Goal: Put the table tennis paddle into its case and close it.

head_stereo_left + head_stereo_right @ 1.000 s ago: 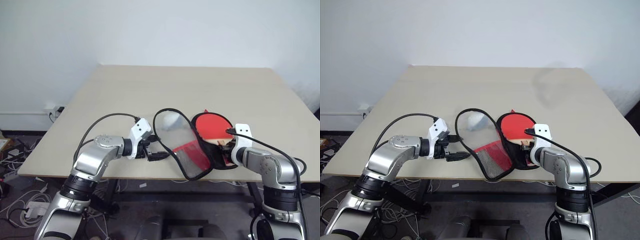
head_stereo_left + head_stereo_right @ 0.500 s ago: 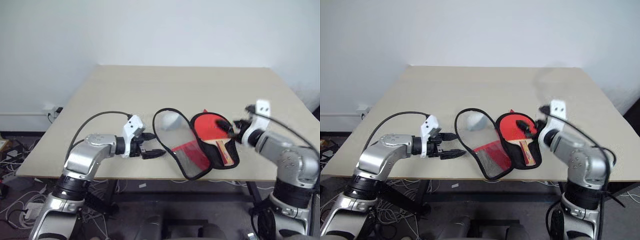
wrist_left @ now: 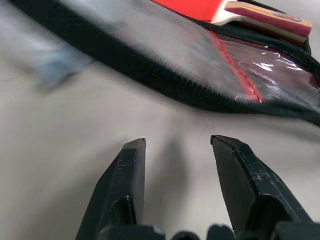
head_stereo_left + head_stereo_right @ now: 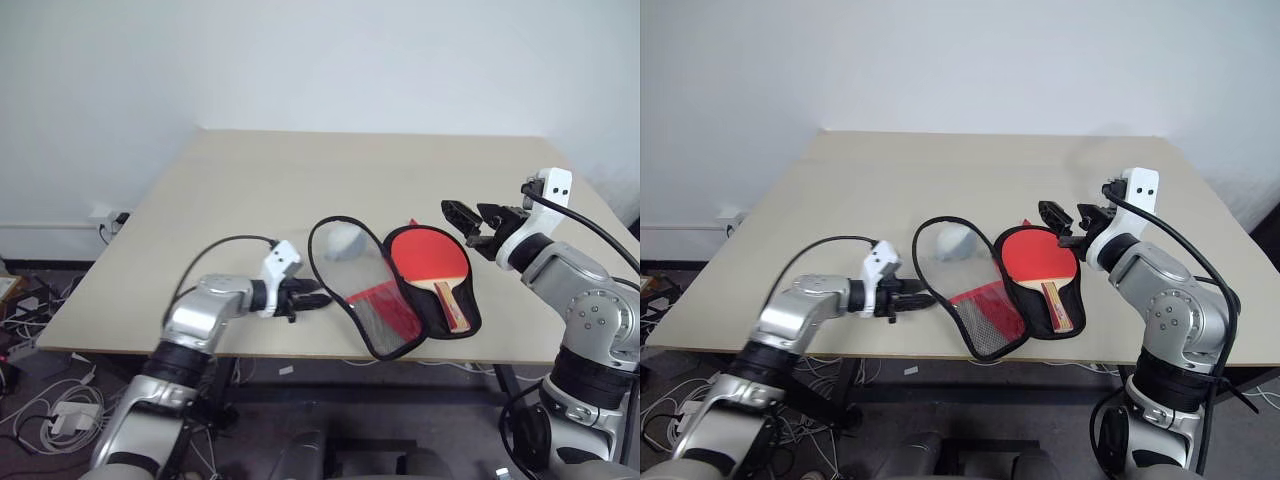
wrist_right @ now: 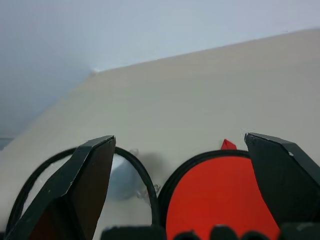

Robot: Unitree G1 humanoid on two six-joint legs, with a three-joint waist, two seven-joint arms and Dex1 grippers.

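Near the front edge of the table [image 4: 250,180]: one case [image 4: 375,315], lying unzipped and spread flat, its right half holding the paddle [image 4: 430,262] and its left half, a clear-fronted flap with a black rim, folded out towards the left arm. Judged soft and limp, light, likely to sag or fold if lifted by one point; the stiff black rim of the open flap looks the best place to pinch for swinging it over. Paddle: red face up, wooden handle pointing towards the front edge, seated inside the black-lined half; judged rigid and light, needing no further grip. Small pale ball [image 4: 340,240], seen through the flap's round end; whether under it or just beyond, cannot tell. Left gripper [image 3: 177,150]: low over the table just beside the flap's rim, fingers partly apart, nothing between them. Right gripper [image 4: 478,222]: raised above the paddle's far side, fingers spread wide, empty.
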